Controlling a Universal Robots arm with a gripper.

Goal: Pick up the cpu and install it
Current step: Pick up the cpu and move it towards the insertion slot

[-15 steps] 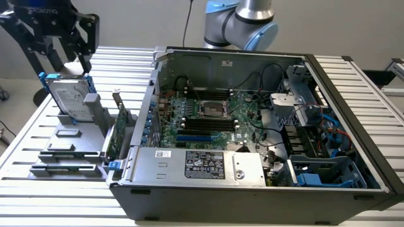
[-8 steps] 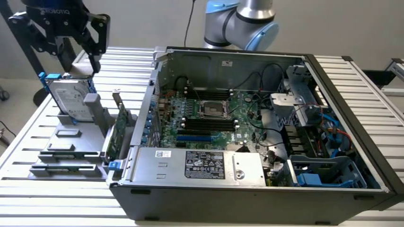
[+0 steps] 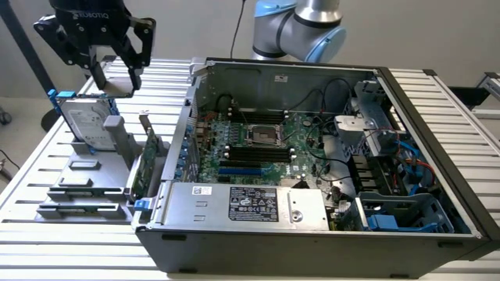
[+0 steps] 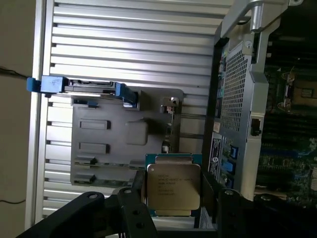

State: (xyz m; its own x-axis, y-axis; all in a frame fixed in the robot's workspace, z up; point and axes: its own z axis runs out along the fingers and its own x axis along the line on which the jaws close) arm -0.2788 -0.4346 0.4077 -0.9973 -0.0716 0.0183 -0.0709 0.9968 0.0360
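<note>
Gripper (image 3: 117, 81): clamps the cpu (image 4: 173, 186) flat between both fingers, hangs raised over the grey parts rack (image 3: 82, 193), beside the open computer case (image 3: 312, 252).

The slatted metal worktop (image 3: 78, 266) carries an open computer case (image 3: 312, 249) across the exterior view's centre and right, and a grey parts holder (image 3: 86, 196) at its left.
</note>
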